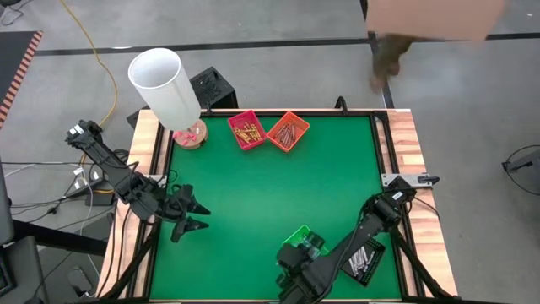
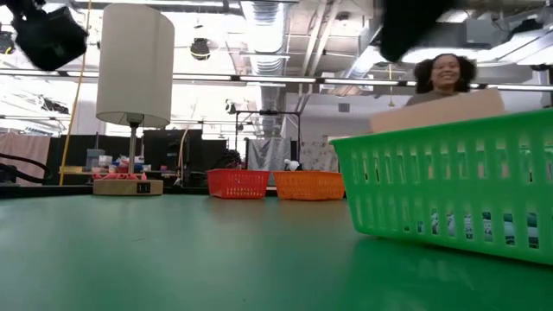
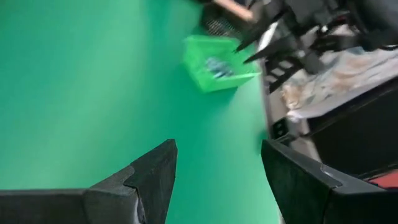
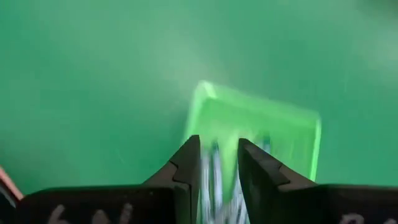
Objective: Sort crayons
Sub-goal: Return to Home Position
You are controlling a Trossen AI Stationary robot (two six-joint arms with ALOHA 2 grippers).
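A small green basket (image 1: 305, 238) stands on the green table near its front edge, with blue and grey-white crayons (image 3: 217, 66) lying inside it. My right gripper (image 4: 217, 167) hangs just above this basket, pointing steeply down, open by a narrow gap; the crayons (image 4: 214, 186) show blurred through the gap. In the high view my right gripper (image 1: 299, 253) covers part of the basket. My left gripper (image 3: 217, 177) is open over the table's left side (image 1: 191, 214), with nothing between its fingers.
A red basket (image 1: 246, 130) and an orange basket (image 1: 288, 132), both holding crayons, stand at the far edge. A black tray (image 1: 365, 263) of crayons lies at the near right. A lamp (image 1: 165, 84) stands at the far left corner. A person (image 2: 445, 73) is behind the table.
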